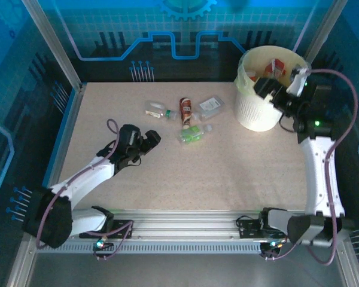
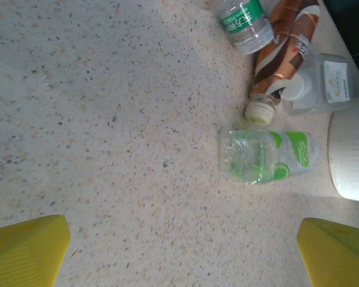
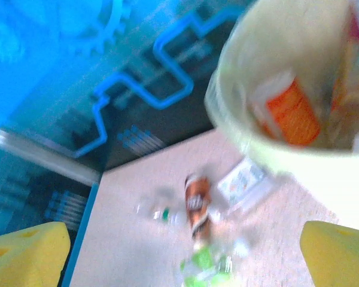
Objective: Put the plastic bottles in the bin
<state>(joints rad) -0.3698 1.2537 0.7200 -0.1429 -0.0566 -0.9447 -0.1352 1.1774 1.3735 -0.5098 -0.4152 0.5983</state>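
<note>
"Plastic bottles (image 1: 186, 110): how many are out on the desk (image 1: 137, 185)?"

"Four that I can count, in a loose cluster toward its 12 o'clock edge: a clear bottle with a dark-green band (image 1: 157, 109), a brown-labelled bottle (image 1: 186, 110), a flat clear bottle (image 1: 209, 106), and, nearest me, a clear lime-labelled bottle (image 1: 194, 133). More lie inside the bin (image 1: 251, 110) at the desk's 1 o'clock corner, and an orange-labelled bottle (image 3: 290, 110) shows among them."

"And your pincers?"

"Both are spread wide with nothing in either. My right pincer (image 1: 262, 85) hangs over the bin's rim on its 6 o'clock side. My left pincer (image 2: 182, 230) is low over bare desk, and the lime-labelled bottle lies at about 3 o'clock from it, apart."

"So which step is this?"

"I judge it the reach for the next bottle, left arm first, dark-green-banded one as the closest to it. It lies on its side, aslant to my opening, so I would advance toward 1 o'clock and turn the wrist to straddle its body crosswise. I would close gently, since a thin wall may buckle or slip out. The brown bottle sits just beside it at 3 o'clock, so I must come down clear of that."
</note>
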